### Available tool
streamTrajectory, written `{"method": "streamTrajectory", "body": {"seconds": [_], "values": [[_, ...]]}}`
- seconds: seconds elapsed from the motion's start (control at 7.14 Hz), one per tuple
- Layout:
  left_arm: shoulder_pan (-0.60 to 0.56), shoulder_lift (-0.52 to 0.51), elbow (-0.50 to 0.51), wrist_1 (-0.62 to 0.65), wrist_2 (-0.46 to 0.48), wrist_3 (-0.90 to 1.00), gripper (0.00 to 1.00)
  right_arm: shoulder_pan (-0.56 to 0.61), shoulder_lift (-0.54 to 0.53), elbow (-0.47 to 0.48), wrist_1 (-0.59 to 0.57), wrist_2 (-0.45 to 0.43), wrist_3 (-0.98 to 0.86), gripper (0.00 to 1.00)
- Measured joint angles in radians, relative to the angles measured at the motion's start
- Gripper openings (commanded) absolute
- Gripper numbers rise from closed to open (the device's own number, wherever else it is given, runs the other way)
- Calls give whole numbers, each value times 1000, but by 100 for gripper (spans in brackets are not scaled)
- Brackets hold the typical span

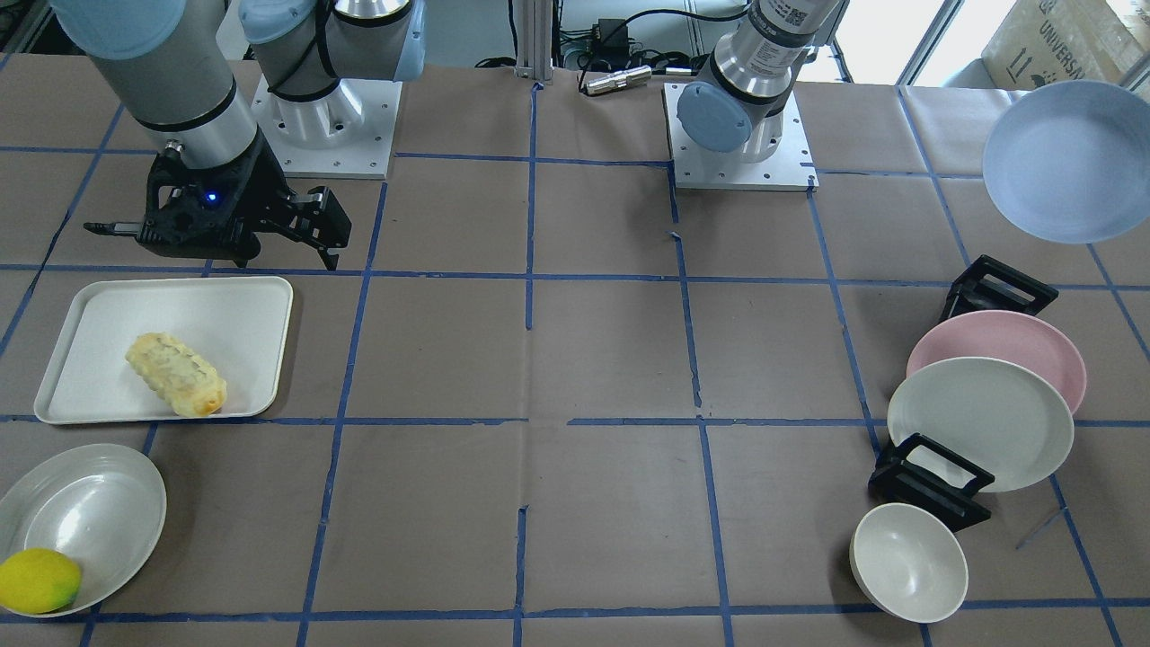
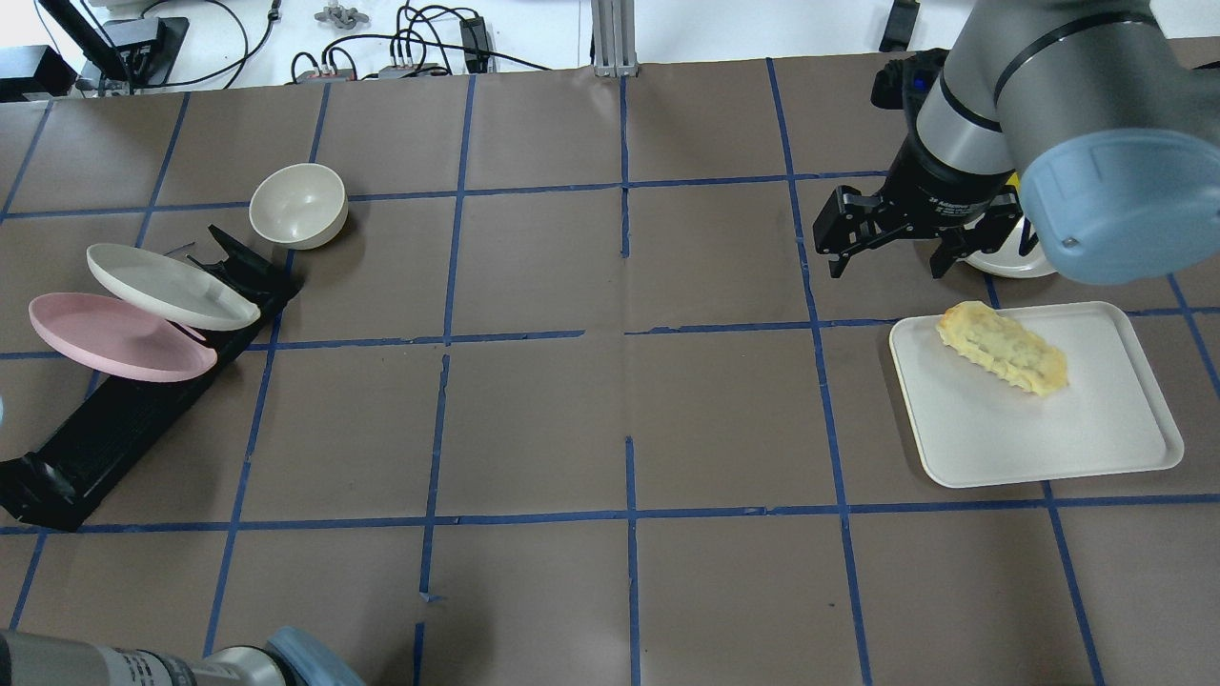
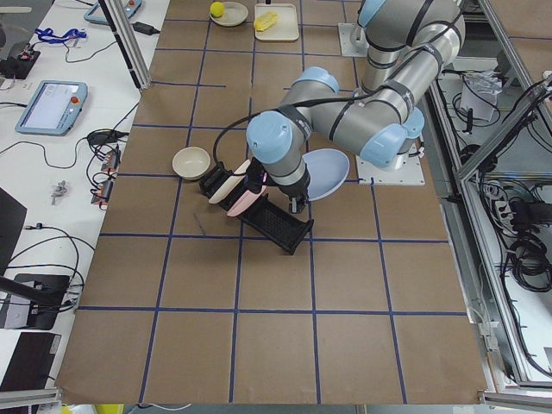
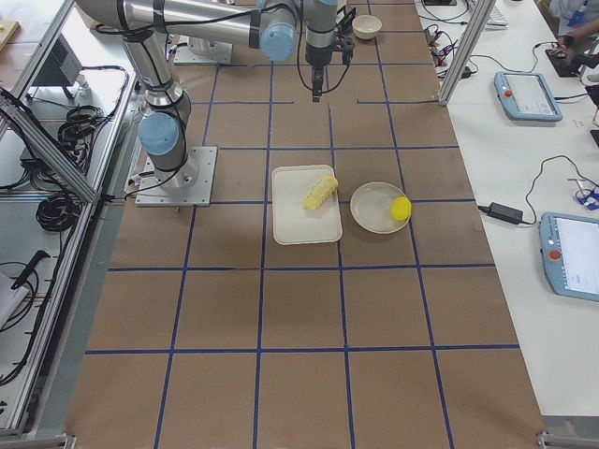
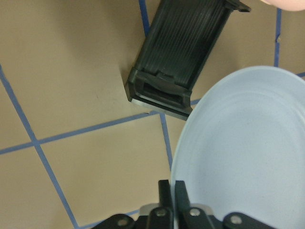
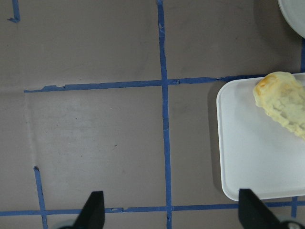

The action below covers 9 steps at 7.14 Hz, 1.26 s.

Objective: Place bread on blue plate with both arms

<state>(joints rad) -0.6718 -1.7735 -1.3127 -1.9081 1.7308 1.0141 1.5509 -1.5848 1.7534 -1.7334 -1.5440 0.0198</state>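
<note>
Nearest the front-facing camera, just this side of the white tray (image 1: 243,305), a lemon (image 1: 38,581) sits at the edge of a pale dish (image 1: 99,512), a distractor by the look of it. On the tray itself lies the bread (image 1: 175,375), slantwise toward the tray's near edge and free to be picked from above. Just beyond the tray's far edge hovers the right gripper (image 2: 891,250), its fingers spread wide and holding nothing, probably until a plate is there to receive the roll. Well apart from the tray, at the worktop's opposite end, a black rack (image 1: 930,481) props a cream plate (image 1: 979,422) and a pink plate (image 1: 1033,341) on edge, leaving their rims free for a pinch; a small bowl (image 1: 907,562) lies beside it. Farther from the tray, the left gripper (image 5: 170,183) has its fingers pinched together on the rim of the blue plate (image 1: 1069,162), tilted and off the worktop, likely bound for a spot nearer the tray. A carton (image 1: 1051,36) past the worktop reads "UNIVERS", cut off; the arm labels are too small to read.
</note>
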Motion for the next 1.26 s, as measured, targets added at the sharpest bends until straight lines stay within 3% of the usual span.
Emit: {"method": "streamTrajectory", "body": {"seconds": [0.28, 0.7, 0.98, 1.26], "values": [[-195, 30, -8, -18, -37, -199, 2, -1, 3, -1, -2, -2, -3, 100], [-389, 5, -19, -2, -191, -474, 2, -3, 5, -1, -3, -2, -3, 100], [-550, -53, -50, 122, -251, -684, 2, -3, 5, -2, -3, -1, -2, 100], [-703, -118, -123, 345, -276, -892, 1, -3, 5, -2, -4, -2, -3, 100]]}}
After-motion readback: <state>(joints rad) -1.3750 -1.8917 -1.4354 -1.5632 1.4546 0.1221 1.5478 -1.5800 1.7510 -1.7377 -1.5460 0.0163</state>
